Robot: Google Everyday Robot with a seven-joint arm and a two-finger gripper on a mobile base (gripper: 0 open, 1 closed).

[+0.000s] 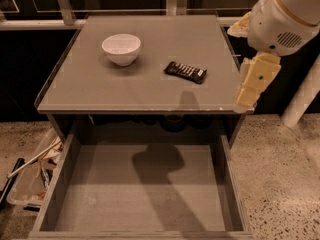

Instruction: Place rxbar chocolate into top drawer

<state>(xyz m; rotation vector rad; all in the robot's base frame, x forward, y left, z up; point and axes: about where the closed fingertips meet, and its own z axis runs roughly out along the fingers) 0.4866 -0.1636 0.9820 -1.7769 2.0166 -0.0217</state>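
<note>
The rxbar chocolate (185,72), a flat dark bar with pale lettering, lies on the grey tabletop (100,89), right of centre. The top drawer (60,184) is pulled open below the table's front edge, and its flat bottom is bare apart from the arm's shadow. My gripper (248,96) hangs from the cream arm at the table's right front corner, to the right of the bar and apart from it. It holds nothing that I can see.
A white bowl (121,48) stands on the tabletop, left of the bar. A clear bin of clutter (30,176) sits on the speckled floor left of the drawer. A white post (302,101) stands at the right. A rail runs behind the table.
</note>
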